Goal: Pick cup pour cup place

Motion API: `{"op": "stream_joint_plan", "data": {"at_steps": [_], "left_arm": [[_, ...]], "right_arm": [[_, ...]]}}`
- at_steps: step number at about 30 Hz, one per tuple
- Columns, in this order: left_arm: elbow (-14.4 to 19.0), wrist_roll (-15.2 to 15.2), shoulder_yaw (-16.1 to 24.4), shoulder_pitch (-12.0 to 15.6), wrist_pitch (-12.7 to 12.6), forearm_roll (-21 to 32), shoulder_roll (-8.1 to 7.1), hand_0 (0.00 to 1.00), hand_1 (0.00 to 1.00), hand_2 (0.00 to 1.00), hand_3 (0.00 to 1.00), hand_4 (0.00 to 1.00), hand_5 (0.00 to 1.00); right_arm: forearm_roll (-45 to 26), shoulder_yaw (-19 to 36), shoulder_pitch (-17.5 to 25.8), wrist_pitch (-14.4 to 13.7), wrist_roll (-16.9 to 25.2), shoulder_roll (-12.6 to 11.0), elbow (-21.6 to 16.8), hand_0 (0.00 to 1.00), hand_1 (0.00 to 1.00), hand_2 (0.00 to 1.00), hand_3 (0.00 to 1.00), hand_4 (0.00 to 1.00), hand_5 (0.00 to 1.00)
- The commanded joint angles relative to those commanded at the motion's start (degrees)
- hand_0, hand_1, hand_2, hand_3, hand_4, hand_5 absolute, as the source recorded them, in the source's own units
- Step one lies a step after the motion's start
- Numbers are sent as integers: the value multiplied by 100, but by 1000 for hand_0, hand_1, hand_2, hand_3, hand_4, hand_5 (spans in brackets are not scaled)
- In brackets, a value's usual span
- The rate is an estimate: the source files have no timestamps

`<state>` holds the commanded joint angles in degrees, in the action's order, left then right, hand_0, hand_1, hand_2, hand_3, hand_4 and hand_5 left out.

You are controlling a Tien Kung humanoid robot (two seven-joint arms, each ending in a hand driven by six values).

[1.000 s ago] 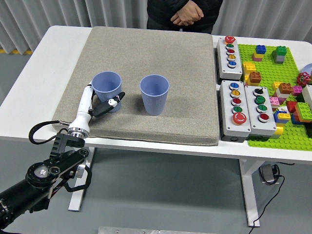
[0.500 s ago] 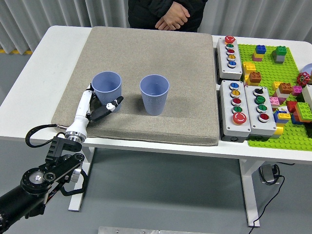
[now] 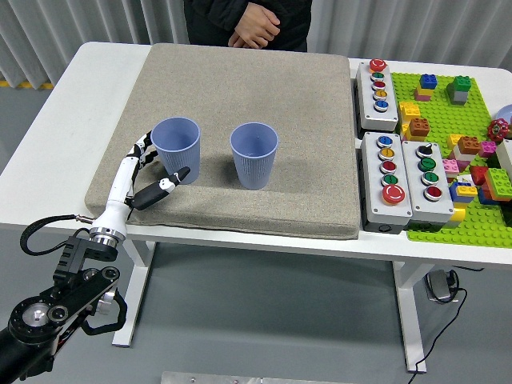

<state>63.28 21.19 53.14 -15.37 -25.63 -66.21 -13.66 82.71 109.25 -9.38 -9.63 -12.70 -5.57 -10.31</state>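
Two blue cups stand upright on the gray mat (image 3: pixel 240 96), well apart from each other. The left cup (image 3: pixel 176 149) has the robot's left hand (image 3: pixel 146 178) just beside it, fingers spread and holding nothing. The right cup (image 3: pixel 254 155) stands alone in the middle.

Head view — bright, even overhead light, sharp focus.
Soft shadows fall mainly left of both cups (image 3: pixel 254 154) — no glare.
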Motion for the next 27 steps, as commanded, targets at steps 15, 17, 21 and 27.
{"op": "stream_joint_plan", "data": {"at_steps": [15,17,21,27], "left_arm": [[584,-388,521,88,121,-45,-96,846,881,998,998,998,587],[582,-429,578,70,168,108,-107,876,904,998,998,991,998],[537,-546,668,37,330,369,-119,876,904,998,998,991,998],[479,-684,707,27,566,517,-104,908,921,998,978,801,998]], "right_arm": [[-5,12,-14,-13,10,-15,0,694,615,590,590,2,242],[-11,7,-17,-14,10,-15,0,694,615,589,590,2,240],[-13,2,-21,-16,6,-15,0,694,615,589,590,2,240],[-7,2,-17,-22,3,-12,0,694,615,588,589,2,240]]}}
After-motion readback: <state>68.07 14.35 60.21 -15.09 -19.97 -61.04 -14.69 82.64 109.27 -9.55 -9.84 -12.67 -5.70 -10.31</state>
